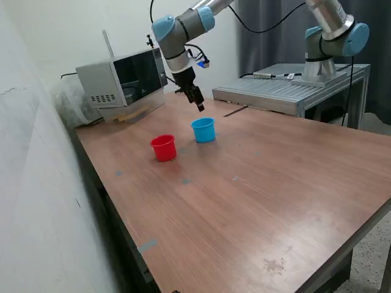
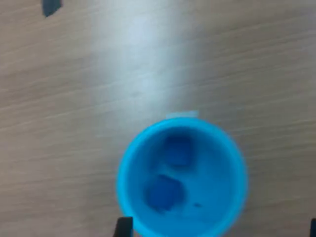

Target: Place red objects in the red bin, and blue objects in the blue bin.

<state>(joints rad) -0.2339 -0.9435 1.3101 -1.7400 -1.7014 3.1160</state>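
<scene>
Hovering over the blue cup with both blue cubes inside

We see the gripper hanging above the light blue cup. We judge it is placed there because a drop into the cup needs the fingers over the opening. Looking down through the wrist view, we count two dark blue cubes lying on the floor of that cup, close to one another, so we take the blue half of the sorting as done. The fingertips only peek in at the picture's edge, far apart from each other, with nothing between them, so we read the gripper as released. The red cup stands just beside the blue one, to the exterior view's left and nearer. We cannot see into it, and no red cubes show on the wooden table, so we suppose they sit inside.
</scene>
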